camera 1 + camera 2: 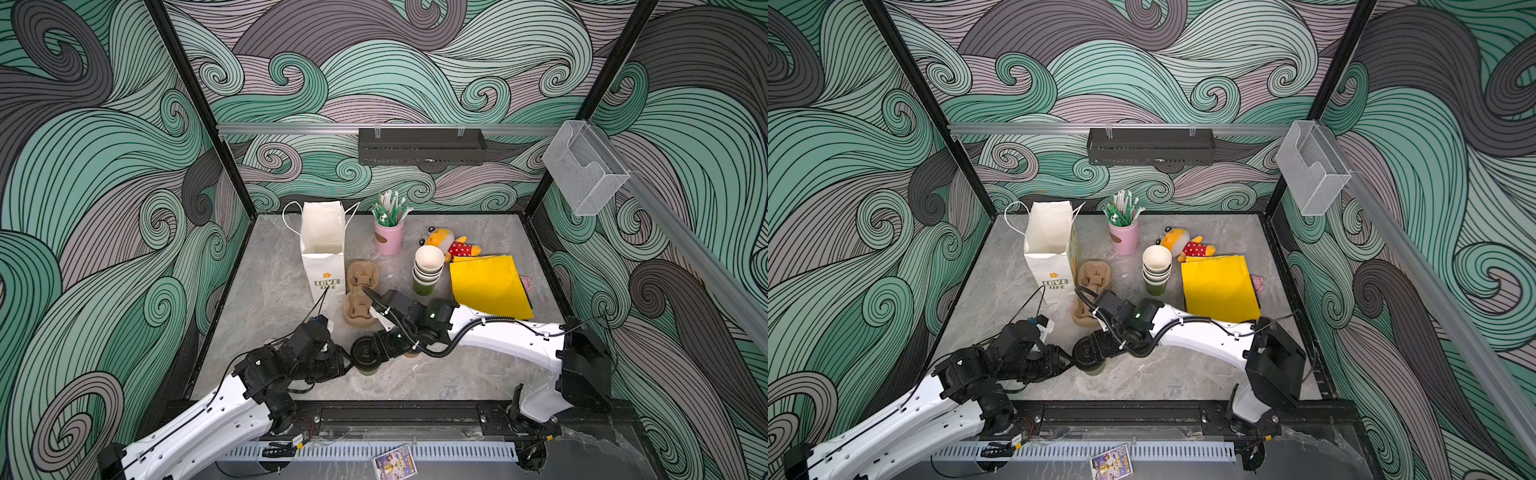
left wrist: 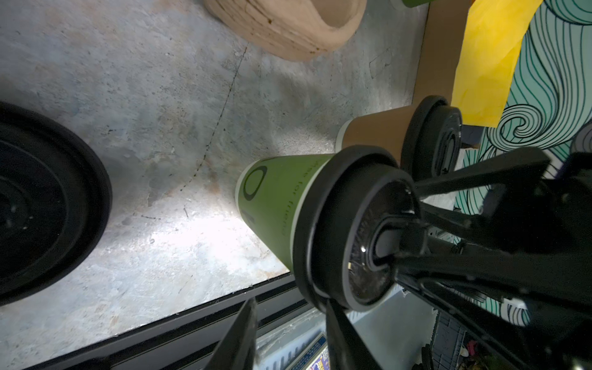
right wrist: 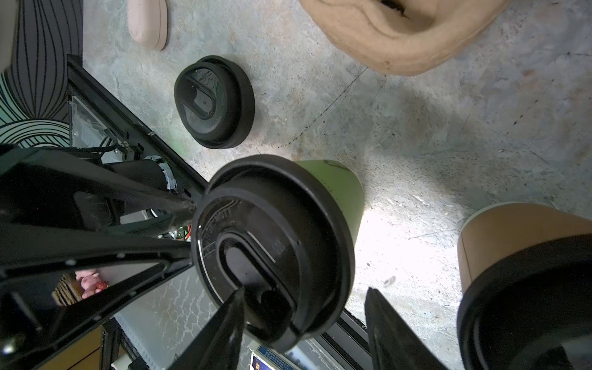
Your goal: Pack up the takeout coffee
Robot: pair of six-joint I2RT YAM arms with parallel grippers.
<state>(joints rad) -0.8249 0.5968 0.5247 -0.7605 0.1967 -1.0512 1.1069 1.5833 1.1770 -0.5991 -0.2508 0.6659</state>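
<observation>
At the front edge of the table (image 1: 270, 299), about midway along it: green cup (image 2: 278, 205), upright, capped with black lid (image 3: 272, 243). Brown cup (image 2: 374, 134), likewise upright and lidded, just beside it toward the right-hand edge, largely hidden under the right arm in both top views.

Left gripper (image 2: 290, 307) level with the green cup's lid, jaws apart, rim of the lid at the mouth of the gap, not yet clamped. Right gripper (image 3: 304, 290) over the same lid, jaws also apart: one fingertip (image 3: 230, 310) resting on the lid's top, the other clear of the rim, nothing held.

Pulp carrier (image 1: 360, 297) near the table's middle, both wells empty, just beside the paper bag (image 1: 323, 266) standing open toward the far left corner. Loose lid (image 3: 214, 102) flat on the table, apart from the green cup.

Step in hand, by judgement: taking hold of the capped green cup, right fingertip probably steadying or seating the lid.

Next move, likely: clearing the right gripper away, then closing gently around the cup near the rim, firm enough to lift yet not to crush the paper or pop the lid. After that, a level, upright carry to a carrier well.
</observation>
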